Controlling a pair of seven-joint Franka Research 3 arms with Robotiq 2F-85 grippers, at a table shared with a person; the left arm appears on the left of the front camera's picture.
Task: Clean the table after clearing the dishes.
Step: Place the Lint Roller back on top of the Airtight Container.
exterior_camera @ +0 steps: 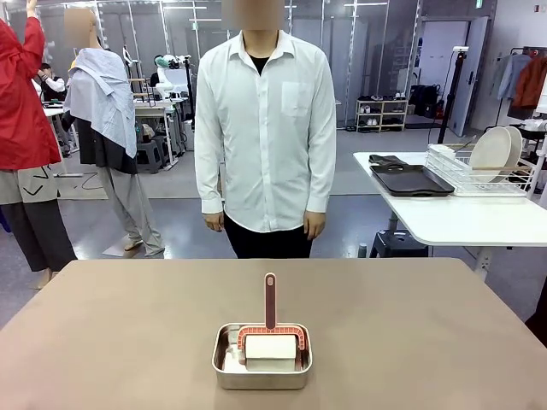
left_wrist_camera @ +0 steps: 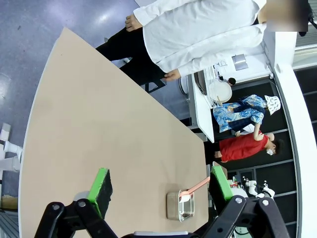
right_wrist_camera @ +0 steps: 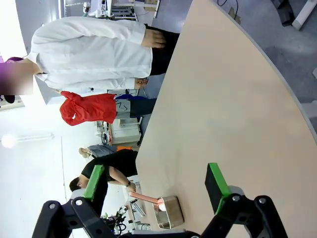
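Taupe-brown and matte, the table (exterior_camera: 128,333) spans your front view, with a small steel pan (exterior_camera: 261,357) near its close edge, on the centre line. Inside the pan you see a white block (exterior_camera: 271,349) under a reddish-handled tool (exterior_camera: 270,307), its handle pointing toward the person (exterior_camera: 265,128) standing at the far side, arms hanging. Two white plates (exterior_camera: 496,149) stand in a wire rack (exterior_camera: 479,178) on the white side table (exterior_camera: 461,218), beside a dark tray (exterior_camera: 410,179). Your left gripper (left_wrist_camera: 157,184) hangs above the table, jaws spread wide, grasping nothing. Your right gripper (right_wrist_camera: 156,182) matches it: green pads far apart, nothing between them, the pan beyond.
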